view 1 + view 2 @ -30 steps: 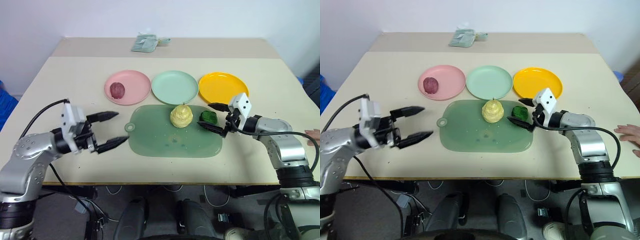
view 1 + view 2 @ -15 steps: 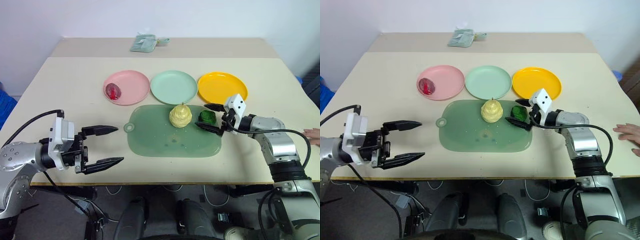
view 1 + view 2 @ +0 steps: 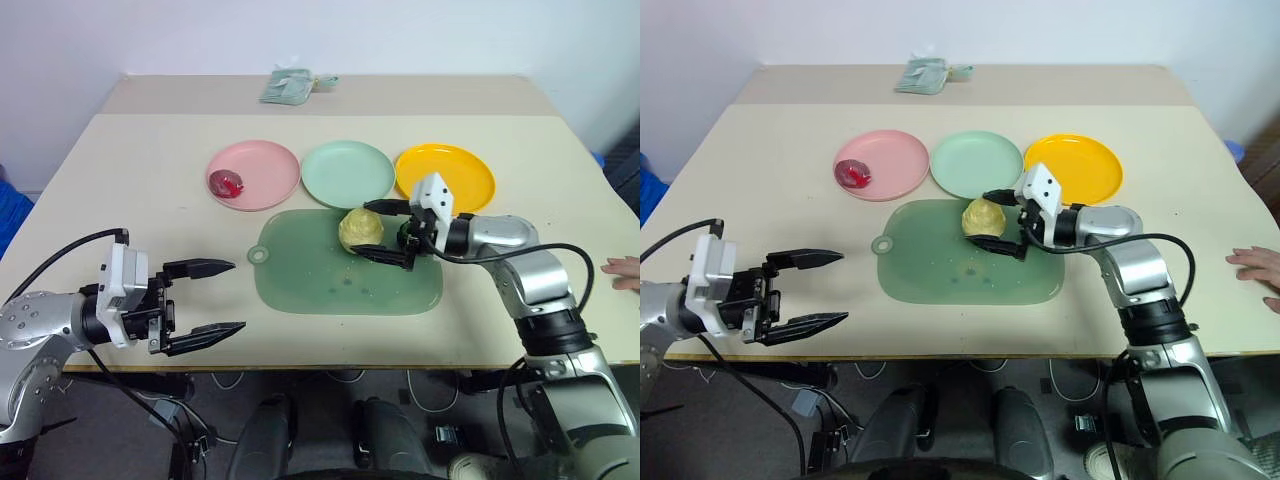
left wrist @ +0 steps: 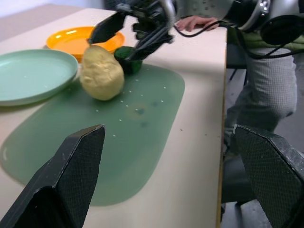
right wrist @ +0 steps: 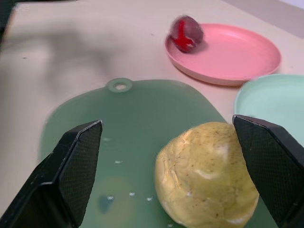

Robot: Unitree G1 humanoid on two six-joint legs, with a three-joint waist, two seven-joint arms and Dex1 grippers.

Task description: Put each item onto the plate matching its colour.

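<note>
Right gripper now around yellow fruit

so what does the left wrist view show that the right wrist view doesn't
Left wrist view alone: the right gripper, open over the yellow pear, the dark green ball behind it, the yellow-orange plate and a person's hand. Right wrist view alone: the pink plate holding the dark red fruit, and the mat's ring handle. Both share the pear, the green mat and the mint plate.

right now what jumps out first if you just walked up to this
The right gripper, jaws open, reaches over the green mat to the yellow fruit. Behind sit three plates: the pink plate holds the red fruit; the green plate and yellow plate are bare.
</note>
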